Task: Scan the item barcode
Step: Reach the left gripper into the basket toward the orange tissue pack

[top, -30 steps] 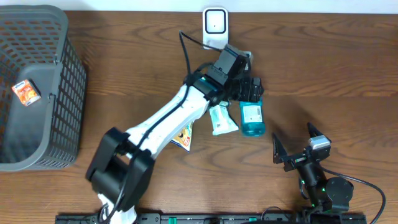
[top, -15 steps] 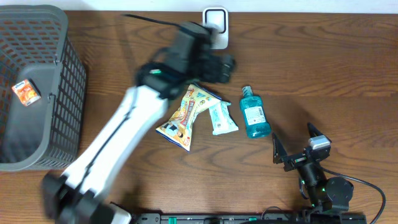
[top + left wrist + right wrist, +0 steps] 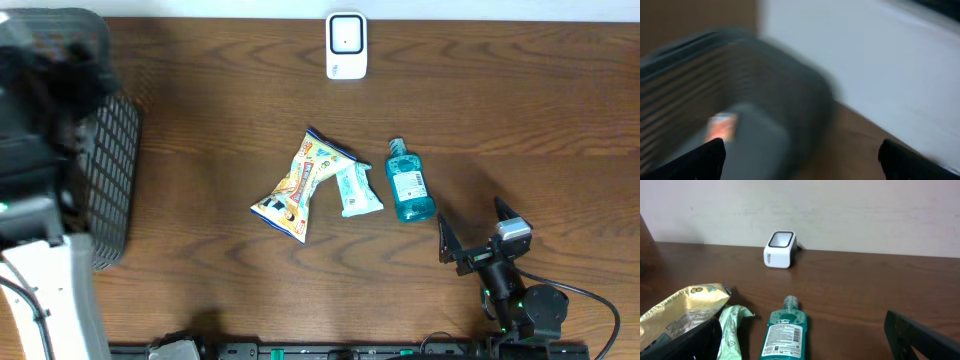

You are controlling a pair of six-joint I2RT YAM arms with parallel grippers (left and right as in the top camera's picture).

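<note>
Left arm now over basket, bottle well apart from jaws.

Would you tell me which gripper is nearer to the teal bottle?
Right. The right gripper sits just beside the teal bottle, toward the robot; the left gripper is far away at the basket.

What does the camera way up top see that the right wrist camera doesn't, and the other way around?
Only the overhead view shows the white left arm and the right arm's own body. Only the right wrist view shows more than a strip of the pale wall behind the table. Both show the white scanner, the blue bottle, the yellow snack bag and the green packet lying on the wooden table.
</note>
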